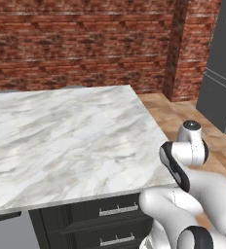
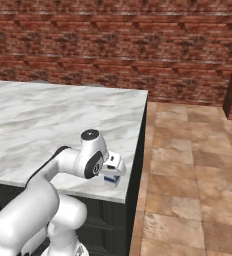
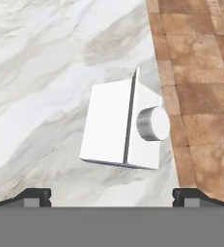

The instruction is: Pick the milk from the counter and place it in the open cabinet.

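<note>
Left base view shows the wide marble counter [image 1: 61, 141] with dark drawers [image 1: 105, 226] below; the arm hides its near right corner. Right base view shows the milk [image 2: 111, 180] on that corner. Hand view shows its grey cap [image 3: 152, 123] and the claw [image 3: 112, 195] open above it.

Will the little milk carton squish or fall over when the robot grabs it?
Probably not squish much: the milk looks boxy with flat sides, so the open gripper should hold it squarely. It stands near the counter edge, so a sideways bump might tip it or push it off. Its smooth sides may be slippery.
</note>
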Motion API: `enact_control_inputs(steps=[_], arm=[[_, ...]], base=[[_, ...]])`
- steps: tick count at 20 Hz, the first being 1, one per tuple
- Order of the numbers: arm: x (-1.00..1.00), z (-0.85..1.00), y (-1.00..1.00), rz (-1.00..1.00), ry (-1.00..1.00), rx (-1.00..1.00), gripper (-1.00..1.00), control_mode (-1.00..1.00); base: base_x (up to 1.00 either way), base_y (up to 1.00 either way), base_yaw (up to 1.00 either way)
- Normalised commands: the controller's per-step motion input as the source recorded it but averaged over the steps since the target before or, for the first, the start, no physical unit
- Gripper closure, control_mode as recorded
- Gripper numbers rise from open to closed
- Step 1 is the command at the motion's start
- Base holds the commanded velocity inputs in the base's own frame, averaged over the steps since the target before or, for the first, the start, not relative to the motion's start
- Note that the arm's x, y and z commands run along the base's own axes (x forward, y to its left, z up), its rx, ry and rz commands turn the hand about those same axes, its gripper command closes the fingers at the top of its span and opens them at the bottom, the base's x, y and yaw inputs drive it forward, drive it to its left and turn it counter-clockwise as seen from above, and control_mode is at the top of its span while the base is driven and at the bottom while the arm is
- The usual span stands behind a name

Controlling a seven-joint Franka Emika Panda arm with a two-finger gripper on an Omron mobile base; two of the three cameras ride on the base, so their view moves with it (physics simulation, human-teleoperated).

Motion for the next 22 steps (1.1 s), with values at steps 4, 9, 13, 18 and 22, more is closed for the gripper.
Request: enact_control_inputs(steps=[4,9,13,18,22], arm=[[0.19,-0.06,-0.05,-0.03,0.00,0.00,-1.00,-1.00],[0.23,-0.08,-0.03,0.00,0.00,0.00,-1.00,-1.00],[0.21,-0.11,-0.05,0.00,0.00,0.00,-1.00,-1.00],[0.05,-0.12,-0.09,0.00,0.00,0.00,-1.00,-1.00],[0.02,-0.15,-0.05,0.00,0.00,0.00,-1.00,-1.00]], base=[[0.00,0.00,0.00],[0.00,0.00,0.00],[0.00,0.00,0.00],[0.00,0.00,0.00],[0.00,0.00,0.00]])
